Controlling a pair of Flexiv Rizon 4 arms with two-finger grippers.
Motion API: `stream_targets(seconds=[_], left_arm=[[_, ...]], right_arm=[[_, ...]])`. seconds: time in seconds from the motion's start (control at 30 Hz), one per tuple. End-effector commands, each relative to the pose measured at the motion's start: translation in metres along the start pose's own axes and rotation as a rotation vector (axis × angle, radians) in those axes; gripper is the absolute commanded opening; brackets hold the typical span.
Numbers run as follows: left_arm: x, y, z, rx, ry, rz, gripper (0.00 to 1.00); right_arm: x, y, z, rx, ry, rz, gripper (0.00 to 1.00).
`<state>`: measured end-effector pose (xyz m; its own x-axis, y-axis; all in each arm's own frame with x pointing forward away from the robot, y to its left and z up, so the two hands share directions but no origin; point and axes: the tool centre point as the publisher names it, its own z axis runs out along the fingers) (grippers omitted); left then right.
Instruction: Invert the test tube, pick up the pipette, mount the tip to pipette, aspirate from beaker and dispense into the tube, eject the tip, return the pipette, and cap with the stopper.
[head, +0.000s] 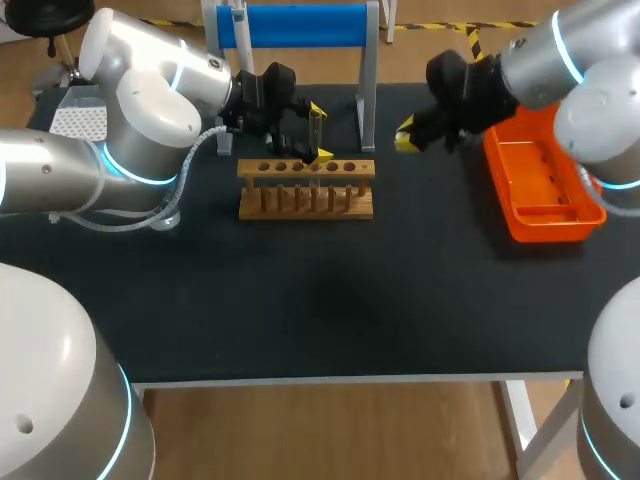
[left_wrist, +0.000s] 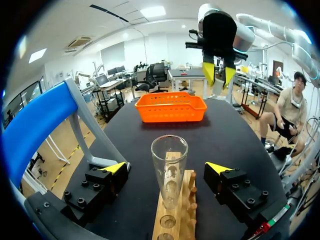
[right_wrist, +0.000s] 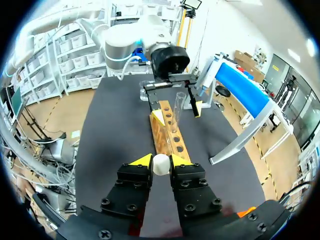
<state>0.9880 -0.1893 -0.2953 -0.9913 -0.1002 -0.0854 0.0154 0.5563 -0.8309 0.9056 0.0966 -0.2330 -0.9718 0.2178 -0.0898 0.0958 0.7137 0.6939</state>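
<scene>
Head view: black tabletop (head: 330, 300) | slotted wooden test-tube rack (head: 305, 200) mid-rear | left gripper (left_wrist: 167, 168) spread wide, tips flanking, not touching, clear glass test tube (left_wrist: 169, 157) standing upright in rack, mouth up | right gripper (right_wrist: 159, 160) pinching small white round stopper (right_wrist: 160, 165); tube lies straight ahead of it along the rack, likely capping next.

Our left arm (head: 140, 110) and right arm (head: 590, 60) wear rounded silver-grey shells, and a thin band of cyan light rings each joint. A pale hose (head: 192, 160) loops along the left arm. Toward the wrists the casings turn black. Our left gripper (left_wrist: 167, 168) and right gripper (right_wrist: 160, 161) have blocky black finger bodies dotted with round screw heads, each finger ending in a bright yellow wedge tip.
</scene>
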Motion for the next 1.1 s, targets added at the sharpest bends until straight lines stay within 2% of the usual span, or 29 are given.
stream_targets(seconds=[0.03, 0.7, 1.1], left_arm=[[-0.001, 0.0, 0.0, -0.003, 0.004, -0.001, 1.0], [-0.001, 0.0, 0.0, -0.003, 0.004, -0.001, 1.0], [-0.001, 0.0, 0.0, -0.003, 0.004, -0.001, 1.0]], right_arm=[[0.001, 0.002, -0.025, 0.018, 0.029, 0.001, 0.0], [0.001, 0.002, -0.025, 0.018, 0.029, 0.001, 0.0], [-0.027, 0.033, 0.005, 0.025, 0.092, -0.064, 0.0]])
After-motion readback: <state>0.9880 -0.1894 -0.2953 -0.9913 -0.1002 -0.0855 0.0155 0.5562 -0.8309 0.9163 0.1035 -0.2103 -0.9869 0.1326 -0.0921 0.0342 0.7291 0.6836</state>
